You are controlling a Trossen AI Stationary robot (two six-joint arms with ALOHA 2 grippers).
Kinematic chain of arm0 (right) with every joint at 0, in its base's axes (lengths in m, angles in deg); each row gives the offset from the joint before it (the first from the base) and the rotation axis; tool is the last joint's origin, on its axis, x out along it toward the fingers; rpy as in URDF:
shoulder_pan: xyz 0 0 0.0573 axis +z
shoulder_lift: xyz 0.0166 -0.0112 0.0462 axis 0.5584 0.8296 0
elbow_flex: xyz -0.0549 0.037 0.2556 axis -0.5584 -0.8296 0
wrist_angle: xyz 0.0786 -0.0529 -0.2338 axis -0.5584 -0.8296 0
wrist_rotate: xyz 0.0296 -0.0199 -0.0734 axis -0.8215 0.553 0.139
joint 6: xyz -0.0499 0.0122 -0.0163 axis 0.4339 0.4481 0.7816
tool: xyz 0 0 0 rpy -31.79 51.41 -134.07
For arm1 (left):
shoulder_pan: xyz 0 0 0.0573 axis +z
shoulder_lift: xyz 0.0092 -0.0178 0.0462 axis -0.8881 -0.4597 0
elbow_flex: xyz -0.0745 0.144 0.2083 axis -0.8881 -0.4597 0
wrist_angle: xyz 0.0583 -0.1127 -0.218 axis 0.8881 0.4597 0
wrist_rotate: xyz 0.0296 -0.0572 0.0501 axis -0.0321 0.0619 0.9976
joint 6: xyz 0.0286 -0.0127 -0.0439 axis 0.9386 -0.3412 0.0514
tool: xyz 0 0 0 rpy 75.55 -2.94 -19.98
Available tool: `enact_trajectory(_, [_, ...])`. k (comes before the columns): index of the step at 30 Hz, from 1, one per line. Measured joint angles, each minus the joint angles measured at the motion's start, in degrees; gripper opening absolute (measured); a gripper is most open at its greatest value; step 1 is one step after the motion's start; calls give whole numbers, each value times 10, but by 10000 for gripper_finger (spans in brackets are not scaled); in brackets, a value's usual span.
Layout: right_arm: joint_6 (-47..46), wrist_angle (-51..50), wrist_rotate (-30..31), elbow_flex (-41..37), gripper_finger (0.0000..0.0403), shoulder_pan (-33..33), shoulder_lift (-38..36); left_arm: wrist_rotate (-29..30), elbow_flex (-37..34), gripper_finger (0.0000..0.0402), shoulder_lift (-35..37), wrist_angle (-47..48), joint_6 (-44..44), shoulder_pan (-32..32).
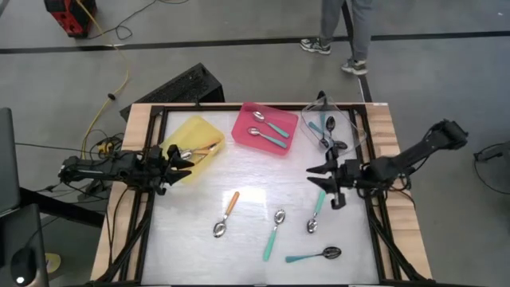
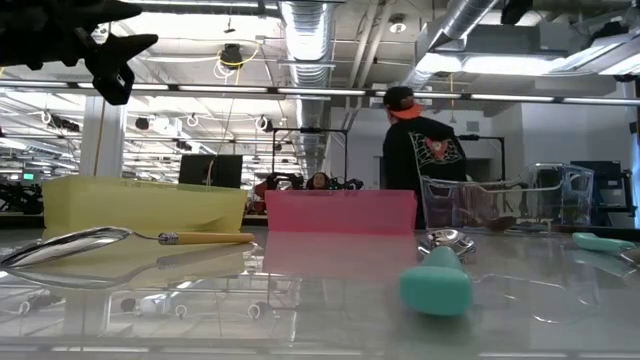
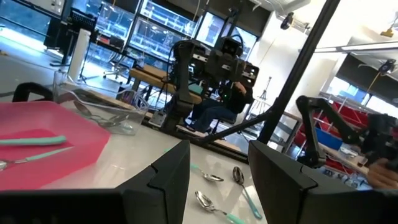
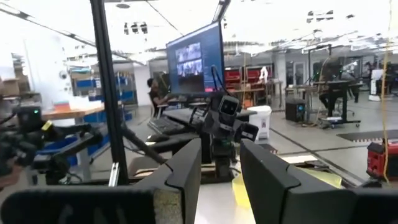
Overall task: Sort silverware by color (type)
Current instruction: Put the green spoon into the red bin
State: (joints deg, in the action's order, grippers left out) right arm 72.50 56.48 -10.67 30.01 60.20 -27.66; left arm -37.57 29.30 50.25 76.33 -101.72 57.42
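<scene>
Four spoons lie flat on the white table: an orange-handled one (image 1: pixel 225 215), two teal-handled silver ones (image 1: pixel 273 233) (image 1: pixel 315 211) and a teal one with a black bowl (image 1: pixel 312 255). Two teal spoons (image 1: pixel 267 127) lie in the pink tray (image 1: pixel 245 119). An orange-handled spoon (image 1: pixel 199 150) lies in the yellow tray (image 1: pixel 195 127). Dark-bowled spoons (image 1: pixel 328 134) lie in the clear tray (image 1: pixel 351 119). My left gripper (image 1: pixel 187 158) (image 3: pixel 217 180) hangs open above the yellow tray's near left corner. My right gripper (image 1: pixel 312 175) (image 4: pixel 221 180) is open and empty, near the clear tray.
The three trays stand in a row along the far edge of the table. The loose spoons lie in the near middle and right. A black frame (image 1: pixel 151 207) borders the white surface. A person (image 1: pixel 351 32) stands on the floor beyond the far edge.
</scene>
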Motion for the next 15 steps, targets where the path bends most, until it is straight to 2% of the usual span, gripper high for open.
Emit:
enact_trajectory(7, [-83,75,1,-1,136,3,116,-3,0,148,0,0,-2,0])
enact_trajectory(15, [-258,-6,1,13,136,33,182,-7,0,148,0,4,-12,0])
